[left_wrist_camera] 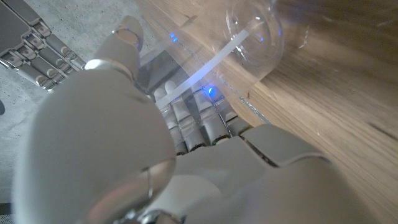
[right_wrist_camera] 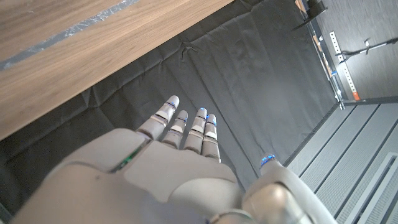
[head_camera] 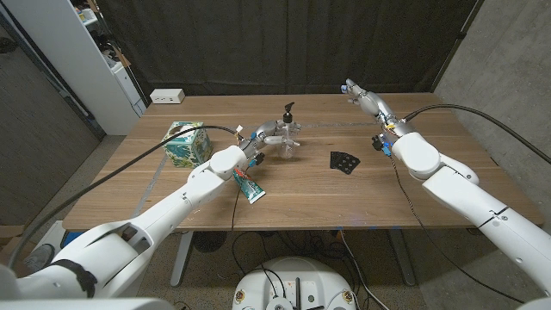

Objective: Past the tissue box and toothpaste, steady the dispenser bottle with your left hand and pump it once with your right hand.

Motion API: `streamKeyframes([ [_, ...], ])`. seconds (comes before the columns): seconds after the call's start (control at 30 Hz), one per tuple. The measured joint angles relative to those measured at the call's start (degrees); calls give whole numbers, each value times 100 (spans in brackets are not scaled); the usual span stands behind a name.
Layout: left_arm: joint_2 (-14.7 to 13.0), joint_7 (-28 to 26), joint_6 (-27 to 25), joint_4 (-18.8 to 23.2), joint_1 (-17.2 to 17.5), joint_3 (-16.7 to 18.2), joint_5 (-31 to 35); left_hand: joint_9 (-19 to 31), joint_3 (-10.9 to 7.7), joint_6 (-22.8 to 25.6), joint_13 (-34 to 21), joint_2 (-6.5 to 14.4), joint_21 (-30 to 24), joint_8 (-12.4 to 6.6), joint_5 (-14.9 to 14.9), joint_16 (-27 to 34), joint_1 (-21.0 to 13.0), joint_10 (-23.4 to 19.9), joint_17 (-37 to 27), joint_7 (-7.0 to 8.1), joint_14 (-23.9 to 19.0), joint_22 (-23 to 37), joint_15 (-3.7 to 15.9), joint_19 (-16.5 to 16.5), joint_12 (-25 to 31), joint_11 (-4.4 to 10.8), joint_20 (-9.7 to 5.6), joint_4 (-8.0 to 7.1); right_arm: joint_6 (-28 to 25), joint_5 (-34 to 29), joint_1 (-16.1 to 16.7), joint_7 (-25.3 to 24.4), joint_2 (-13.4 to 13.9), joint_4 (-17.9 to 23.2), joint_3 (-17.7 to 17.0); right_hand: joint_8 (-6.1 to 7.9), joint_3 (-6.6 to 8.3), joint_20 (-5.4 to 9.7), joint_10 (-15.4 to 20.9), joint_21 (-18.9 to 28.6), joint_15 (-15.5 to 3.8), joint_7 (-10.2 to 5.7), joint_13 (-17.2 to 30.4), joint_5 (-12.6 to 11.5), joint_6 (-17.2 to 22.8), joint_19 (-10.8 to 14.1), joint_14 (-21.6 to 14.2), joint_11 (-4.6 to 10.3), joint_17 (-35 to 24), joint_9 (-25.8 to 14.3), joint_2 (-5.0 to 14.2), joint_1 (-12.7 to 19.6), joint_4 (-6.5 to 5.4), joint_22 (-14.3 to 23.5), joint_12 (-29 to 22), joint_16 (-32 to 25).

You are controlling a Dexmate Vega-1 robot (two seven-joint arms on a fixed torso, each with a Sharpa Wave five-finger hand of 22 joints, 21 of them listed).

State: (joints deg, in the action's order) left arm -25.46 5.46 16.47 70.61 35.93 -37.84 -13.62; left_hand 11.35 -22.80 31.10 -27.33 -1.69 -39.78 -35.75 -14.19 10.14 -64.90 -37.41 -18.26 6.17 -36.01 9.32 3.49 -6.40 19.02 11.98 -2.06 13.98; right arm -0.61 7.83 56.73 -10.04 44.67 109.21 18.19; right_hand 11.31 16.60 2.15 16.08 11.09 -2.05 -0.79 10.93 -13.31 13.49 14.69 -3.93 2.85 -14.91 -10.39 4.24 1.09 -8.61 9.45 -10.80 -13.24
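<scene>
Dispenser bottle [head_camera: 289, 138] upright past the tissue box [head_camera: 186, 142] and toothpaste [head_camera: 248, 184], long axis vertical, black pump head on top. Left hand [head_camera: 269, 138] right against its clear body, fingers [left_wrist_camera: 186, 115] seemingly wrapped on it; firmness of grip hard to judge from the blurred wrist view. Right hand [head_camera: 363, 97] raised well apart from the bottle, off toward the table's [head_camera: 430, 198] far edge, fingers [right_wrist_camera: 186, 127] spread, holding nothing. Bottle off to that hand's left and nearer the robot, so probably a sweep inward and down onto the pump head next. Black patch [head_camera: 344, 161] between them on the wood.
</scene>
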Motion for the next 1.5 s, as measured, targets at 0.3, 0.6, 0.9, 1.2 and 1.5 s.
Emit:
streamKeyframes([
  [0.3,71,-39,148,-154,31,6,-24,30,16,-10,105,0,278,82,23,0,0,83,250,10,234,1,-30,264,-133,0,3,-16,97,252,-7,-94,-75,-175,40,0,0,0,-21,0,0,62,0,0,0,0,0,-20,-1,0,0,0,0,0,0,0],
  [0.6,199,-40,425,-441,36,15,-90,29,63,-20,170,0,400,139,45,0,0,145,375,20,317,1,-51,322,-199,18,1,-63,542,695,-22,-60,-311,-623,65,-26,17,1,-72,0,0,92,0,0,-30,0,0,-71,-1,0,0,0,17,0,0,0],
  [0.9,315,-18,585,-720,34,20,-129,23,87,-21,260,-1,514,210,45,27,1,175,500,21,368,1,-40,344,-254,30,127,-87,990,1158,-47,80,-485,-938,77,-38,32,31,-72,0,0,92,0,0,-30,30,1,-71,-1,0,0,0,32,0,0,0],
  [1.2,381,27,764,-931,-7,20,-160,10,110,-31,313,-2,631,270,82,27,2,174,575,31,436,1,-48,375,-321,30,158,-110,1416,1612,-160,324,-807,-1542,123,-38,32,9,-103,0,0,92,0,0,-30,51,1,-102,-1,0,0,0,32,0,0,0],
  [1.5,401,95,827,-1011,-39,16,-177,-9,129,-91,394,-2,762,403,89,27,3,236,681,91,553,1,-59,437,-399,30,218,-130,1591,1822,-257,445,-1042,-2006,163,-38,49,9,-103,0,-8,112,0,0,-51,50,-33,-102,-1,0,0,0,49,0,0,0],
])
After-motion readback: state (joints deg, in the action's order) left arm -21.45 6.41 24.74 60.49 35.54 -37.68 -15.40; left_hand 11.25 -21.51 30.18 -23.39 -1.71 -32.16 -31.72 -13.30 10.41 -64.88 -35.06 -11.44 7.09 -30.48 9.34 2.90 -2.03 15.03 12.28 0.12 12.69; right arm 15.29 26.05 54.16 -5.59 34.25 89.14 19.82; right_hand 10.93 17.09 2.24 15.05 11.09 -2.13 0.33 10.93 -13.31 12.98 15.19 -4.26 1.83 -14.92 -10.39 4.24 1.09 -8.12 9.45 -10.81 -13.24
